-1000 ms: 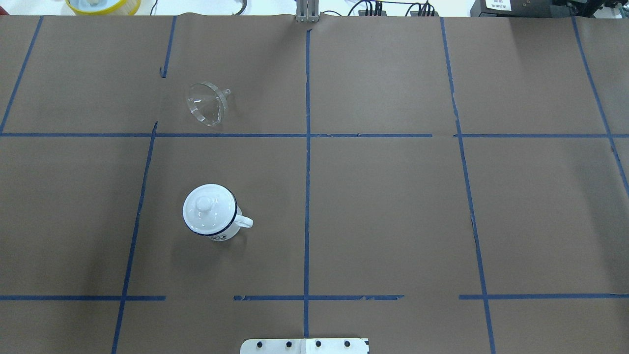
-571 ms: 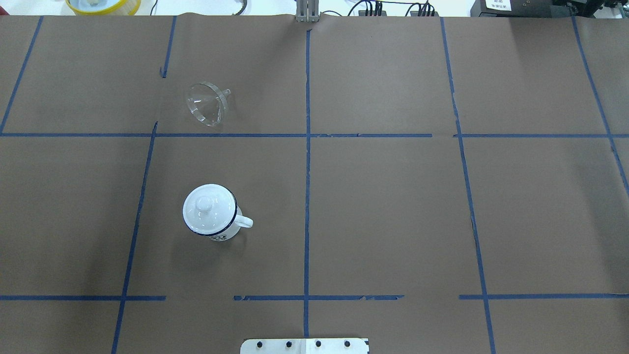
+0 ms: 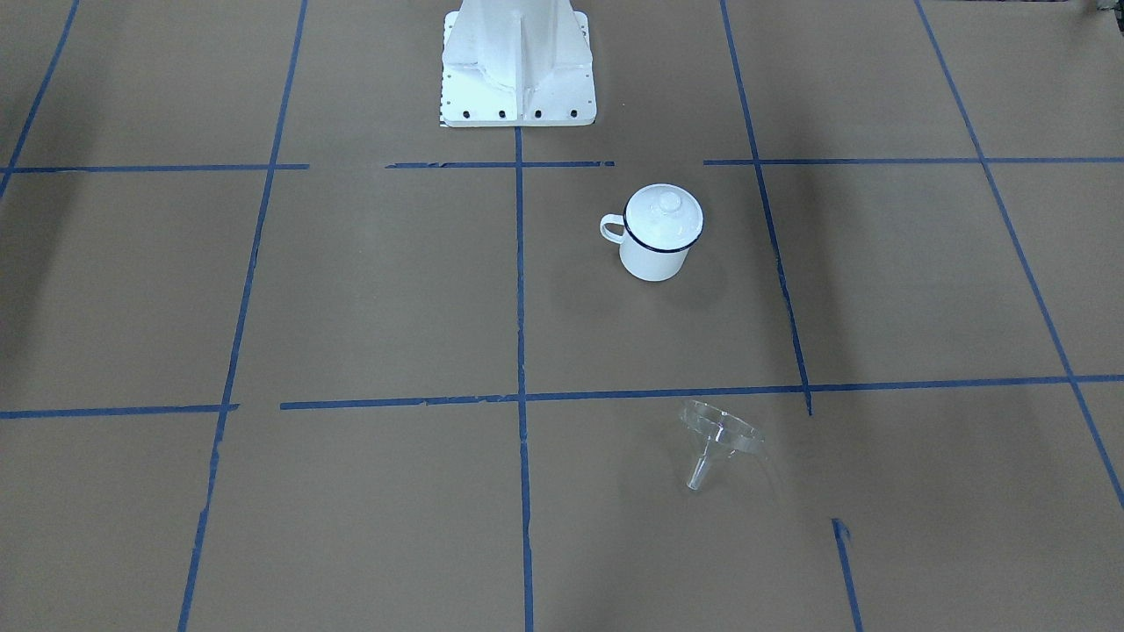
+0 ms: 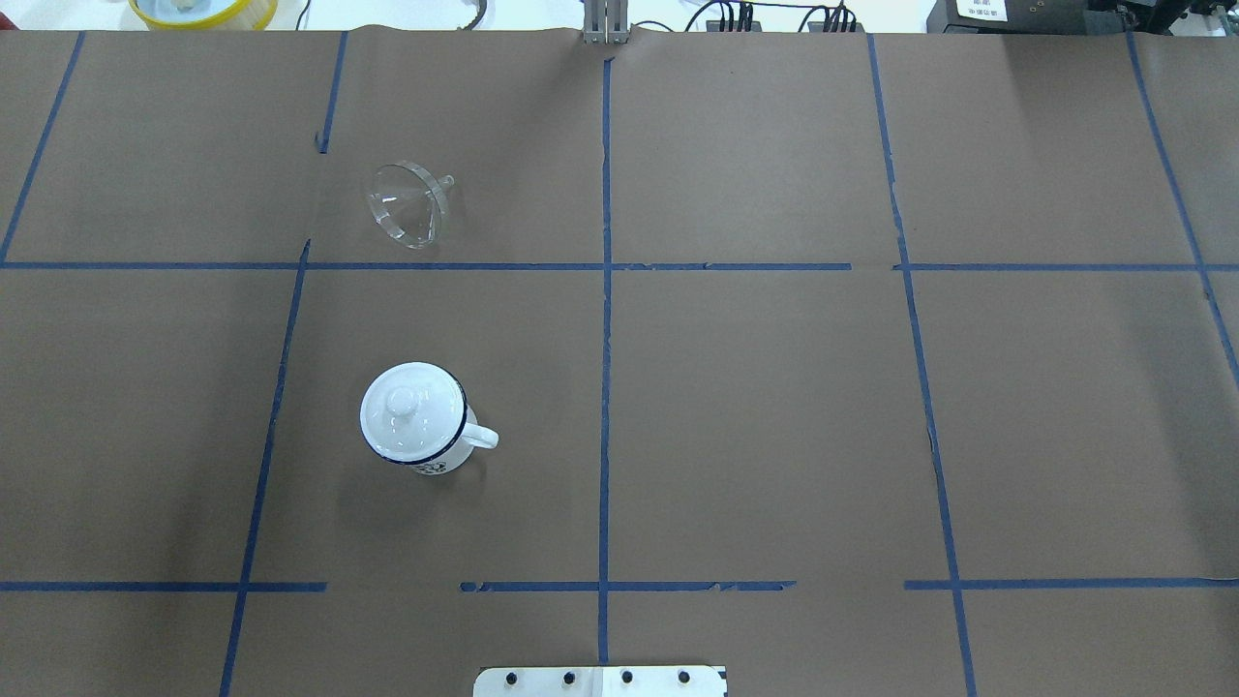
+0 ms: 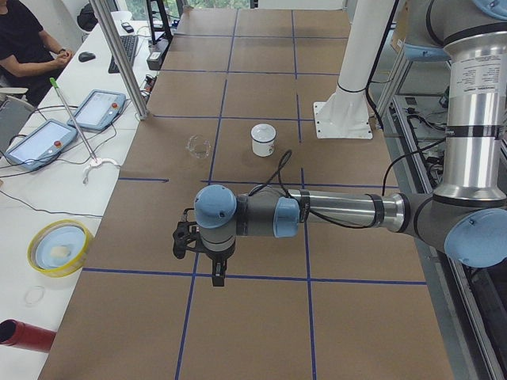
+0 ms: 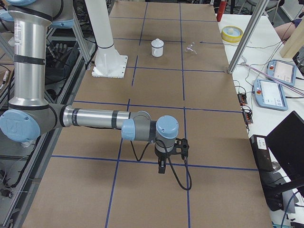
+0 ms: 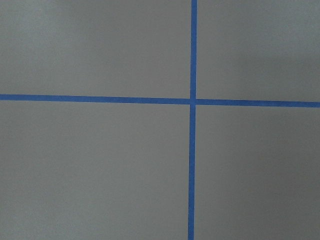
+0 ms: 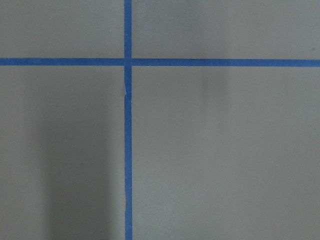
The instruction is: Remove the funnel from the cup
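Note:
The clear funnel (image 4: 407,203) lies on its side on the brown paper, apart from the cup; it also shows in the front view (image 3: 720,439). The white cup (image 4: 431,463) with a dark blue rim stands upright nearer the robot base, also in the front view (image 3: 650,262). A white domed lid (image 4: 411,407) with a knob sits on it. My left gripper (image 5: 218,273) hangs over the table end in the left side view only, far from both. My right gripper (image 6: 162,167) shows in the right side view only. I cannot tell whether either is open or shut.
The robot base (image 3: 518,61) stands at the near middle edge. A yellow-rimmed bowl (image 4: 203,10) sits beyond the paper's far left. Tablets (image 5: 99,109) and a seated person (image 5: 24,39) are on the operators' side. Both wrist views show only paper and blue tape.

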